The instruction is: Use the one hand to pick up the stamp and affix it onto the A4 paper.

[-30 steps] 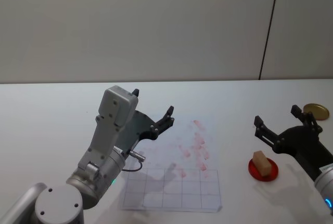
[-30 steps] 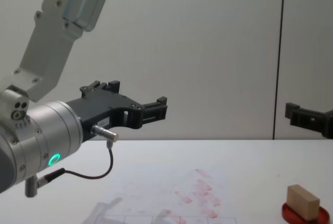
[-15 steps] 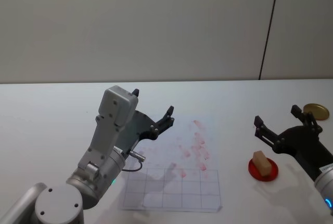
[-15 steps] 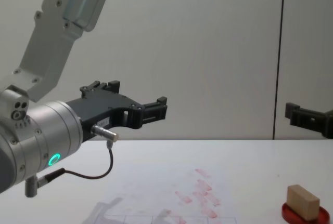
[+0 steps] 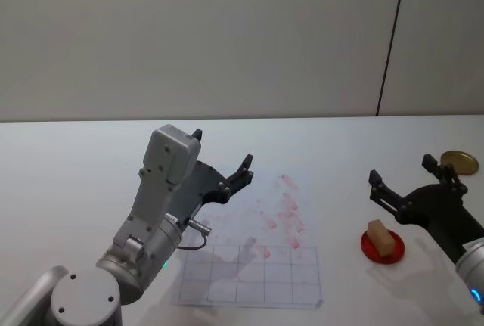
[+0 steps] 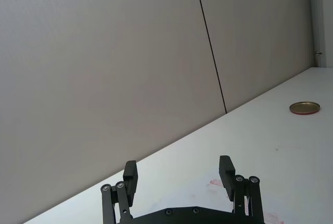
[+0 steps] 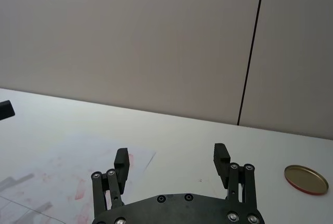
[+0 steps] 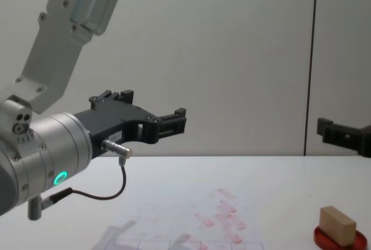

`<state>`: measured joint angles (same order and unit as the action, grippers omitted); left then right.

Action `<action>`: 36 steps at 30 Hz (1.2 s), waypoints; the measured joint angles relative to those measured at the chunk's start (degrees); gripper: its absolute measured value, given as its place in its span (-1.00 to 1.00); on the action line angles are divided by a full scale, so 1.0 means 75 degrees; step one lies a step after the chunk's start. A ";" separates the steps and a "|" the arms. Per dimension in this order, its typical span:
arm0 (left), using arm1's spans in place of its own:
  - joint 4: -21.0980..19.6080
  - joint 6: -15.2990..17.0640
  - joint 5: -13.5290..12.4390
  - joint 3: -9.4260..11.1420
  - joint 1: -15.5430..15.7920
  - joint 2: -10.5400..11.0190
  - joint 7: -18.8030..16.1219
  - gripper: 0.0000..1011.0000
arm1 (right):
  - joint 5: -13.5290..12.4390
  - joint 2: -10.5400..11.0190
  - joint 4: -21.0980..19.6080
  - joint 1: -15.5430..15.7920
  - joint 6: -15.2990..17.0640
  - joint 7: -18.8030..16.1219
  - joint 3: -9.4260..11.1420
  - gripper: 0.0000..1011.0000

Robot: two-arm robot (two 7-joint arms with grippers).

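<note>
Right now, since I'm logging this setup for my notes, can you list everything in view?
stamp: 1, light tan wood, standing on the ink pad at the table's right
ink pad: 1, red, round, right of the paper
A4 paper: 1, white with reddish stamp marks and a grid at its near edge, table centre
lid: 1, gold, round, far right of the table
table: 1, white
wall: grey with a dark vertical seam, behind the table
left gripper: 1, black, open, raised over the paper's left part
right gripper: 1, black, open, raised near the stamp, apart from it
</note>
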<state>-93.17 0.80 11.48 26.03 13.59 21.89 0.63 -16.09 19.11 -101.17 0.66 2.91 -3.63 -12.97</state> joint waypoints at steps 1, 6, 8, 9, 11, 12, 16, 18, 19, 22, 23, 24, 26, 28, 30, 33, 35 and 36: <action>0.0000 0.0000 0.0000 0.0000 0.0000 0.0000 0.0000 0.96 | 0.0028 -0.0015 0.0004 -0.0012 0.0097 0.0030 -0.0006 0.98; 0.0000 0.0000 0.0000 0.0000 0.0000 0.0000 -0.0001 0.96 | 0.0107 -0.0084 0.0015 -0.0055 0.0446 0.0150 -0.0039 0.98; 0.0000 0.0000 0.0000 0.0000 0.0000 0.0000 -0.0001 0.96 | 0.0137 -0.0127 0.0021 -0.0075 0.0623 0.0216 -0.0058 0.98; 0.0000 0.0000 0.0001 0.0000 0.0000 0.0000 -0.0001 0.96 | 0.0151 -0.0142 0.0025 -0.0083 0.0727 0.0256 -0.0065 0.98; 0.0000 0.0000 0.0000 0.0000 0.0000 0.0000 -0.0001 0.96 | 0.0177 -0.0188 0.0033 -0.0105 0.0926 0.0333 -0.0085 0.98; 0.0000 0.0000 0.0000 0.0000 0.0000 0.0000 0.0000 0.96 | 0.0187 -0.0206 0.0035 -0.0112 0.1003 0.0364 -0.0093 0.98; 0.0000 0.0000 0.0000 0.0000 0.0000 0.0000 -0.0001 0.96 | 0.0241 -0.0314 0.0070 -0.0155 0.1455 0.0551 -0.0135 0.98; 0.0000 0.0000 0.0000 0.0000 0.0000 0.0000 0.0000 0.96 | 0.0259 -0.0361 0.0092 -0.0175 0.1595 0.0603 -0.0156 0.98; 0.0000 0.0000 0.0000 0.0000 0.0000 0.0000 -0.0001 0.96 | 0.0267 -0.0385 0.0107 -0.0187 0.1663 0.0626 -0.0165 0.98; 0.0000 0.0000 0.0000 0.0000 0.0000 0.0000 0.0000 0.96 | 0.0299 -0.0461 0.0166 -0.0229 0.1901 0.0707 -0.0197 0.98; 0.0000 0.0000 0.0000 0.0000 0.0000 0.0000 0.0000 0.96 | 0.0306 -0.0487 0.0189 -0.0239 0.1955 0.0723 -0.0208 0.98; 0.0000 0.0000 0.0000 0.0000 0.0000 0.0000 0.0000 0.96 | 0.0323 -0.0532 0.0234 -0.0265 0.2070 0.0757 -0.0225 0.98; 0.0000 0.0000 0.0000 0.0000 0.0000 0.0000 0.0000 0.96 | 0.0341 -0.0570 0.0279 -0.0289 0.2173 0.0783 -0.0241 0.98; 0.0000 0.0000 0.0000 0.0000 0.0000 0.0000 0.0000 0.96 | 0.0370 -0.0634 0.0363 -0.0334 0.2299 0.0817 -0.0271 0.98; 0.0000 0.0000 0.0000 0.0000 0.0000 0.0000 0.0000 0.96 | 0.0407 -0.0690 0.0433 -0.0370 0.2412 0.0839 -0.0296 0.96; 0.0000 0.0000 0.0000 0.0000 0.0000 0.0000 0.0000 0.96 | 0.0455 -0.0763 0.0527 -0.0416 0.2552 0.0862 -0.0330 0.88; 0.0000 0.0000 0.0000 0.0000 0.0000 0.0000 0.0000 0.96 | 0.0475 -0.0795 0.0566 -0.0432 0.2611 0.0875 -0.0343 0.79; 0.0000 0.0000 0.0000 0.0000 0.0000 0.0000 0.0000 0.96 | 0.0485 -0.0813 0.0589 -0.0444 0.2639 0.0881 -0.0353 0.74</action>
<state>-93.18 0.80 11.48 26.02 13.59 21.89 0.63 -12.45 13.01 -96.75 -2.67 22.70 2.98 -15.62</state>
